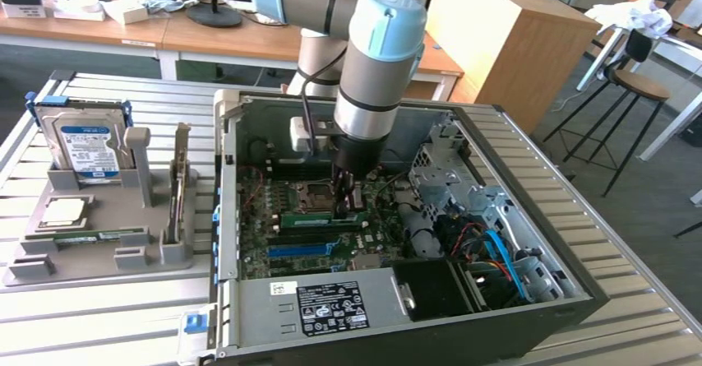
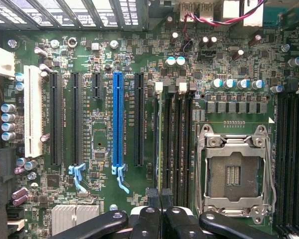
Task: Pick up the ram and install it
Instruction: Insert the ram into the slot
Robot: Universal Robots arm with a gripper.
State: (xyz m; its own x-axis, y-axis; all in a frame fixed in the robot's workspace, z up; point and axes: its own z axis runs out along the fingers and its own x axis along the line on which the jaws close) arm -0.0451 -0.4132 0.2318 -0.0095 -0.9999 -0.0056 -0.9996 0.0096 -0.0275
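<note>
open case (image 1: 482,329) on the surface (image 1: 110,317) holds the board (image 2: 99,129). the claw (image 1: 348,206) is down inside it, pinched nearly closed on the ram (image 1: 312,217), which stands on edge along a slot at 6 o'clock of the cpu socket (image 1: 311,192) in the exterior view. the tray (image 1: 88,259) at 9 o'clock of the case holds a drive (image 1: 90,148) and a card (image 1: 179,185).

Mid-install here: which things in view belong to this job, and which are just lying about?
Job: ram, in the shut jaws; memory slots; motherboard.
Lying about: hard drive; upright card; processor chip; grey tray; stool.
</note>
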